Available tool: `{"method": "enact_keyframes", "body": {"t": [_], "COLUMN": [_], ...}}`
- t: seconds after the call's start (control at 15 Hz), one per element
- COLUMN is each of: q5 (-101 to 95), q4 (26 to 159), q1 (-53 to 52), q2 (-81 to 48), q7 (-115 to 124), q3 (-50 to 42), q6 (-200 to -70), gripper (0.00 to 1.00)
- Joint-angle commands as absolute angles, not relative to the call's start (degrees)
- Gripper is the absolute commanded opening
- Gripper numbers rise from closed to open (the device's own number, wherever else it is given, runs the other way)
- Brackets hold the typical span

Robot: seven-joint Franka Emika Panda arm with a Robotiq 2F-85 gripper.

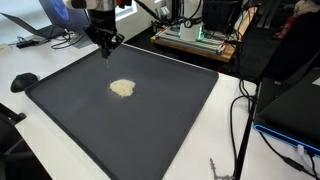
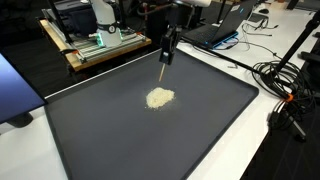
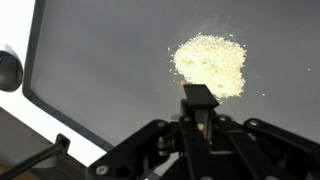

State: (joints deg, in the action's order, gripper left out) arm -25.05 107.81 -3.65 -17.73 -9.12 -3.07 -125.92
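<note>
**Fingers pressed on a thin stick, grain pile just ahead**

My gripper [image 3: 198, 108] hangs over the dark mat [image 2: 150, 140] with its fingers pressed together. In an exterior view they pinch a thin pale stick [image 2: 163, 72] that points down at the mat; what kind of tool it is I cannot tell. The pile of pale grains [image 3: 210, 65] lies just ahead of my fingertips, near the stick's lower end but apart from it. A few stray grains sit around the pile. Off to my side, beyond the mat's edge, a round black object [image 3: 8, 70] rests on the white table [image 1: 55, 62].
</note>
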Motion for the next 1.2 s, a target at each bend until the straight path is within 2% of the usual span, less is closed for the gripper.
{"method": "enact_keyframes", "body": {"t": [0.0,1.13], "q5": [-30.7,-42.5], "q4": [105.4,88.9], "q1": [-6.2,-18.4], "q2": [-19.3,-36.5], "q7": [-8.8,0.2], "q3": [-1.5,2.0], "q6": [-122.3,-104.1], "gripper": [0.03,0.03]}}
